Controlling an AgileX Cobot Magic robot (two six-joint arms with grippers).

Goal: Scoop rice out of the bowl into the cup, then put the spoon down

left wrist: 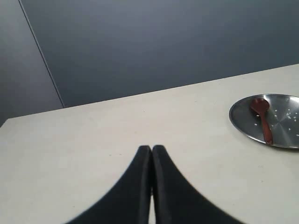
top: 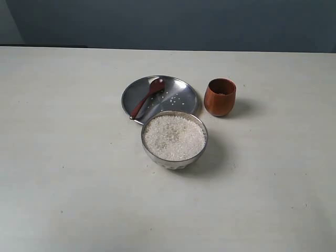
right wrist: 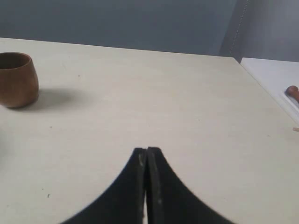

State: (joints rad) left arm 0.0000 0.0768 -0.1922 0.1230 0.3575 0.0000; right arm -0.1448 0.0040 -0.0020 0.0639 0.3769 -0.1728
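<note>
One round patterned steel bowl [top: 173,161] heaped with one mound of white uncooked rice [top: 174,137] sits mid-way across the pale table [top: 63,157], right at the near edge of one flat steel plate [top: 188,105]; one slim reddish-brown wooden spoon [top: 147,98] lies on that plate among some loose grains [top: 176,98]; one small rounded reddish-brown wooden cup [top: 220,97] stands upright just off the plate's right edge; two black ones to report, left gripper [left wrist: 151,148] and right gripper [right wrist: 146,150], both pinched together over bare tabletop.

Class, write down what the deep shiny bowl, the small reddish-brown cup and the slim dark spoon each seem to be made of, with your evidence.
Deep shiny bowl: polished steel by its look, grey with bright reflections on its wall. Small reddish-brown cup: probably wood, soft sheen, warm uneven brown. Slim dark spoon: likely wood too, similar reddish-brown.
</note>
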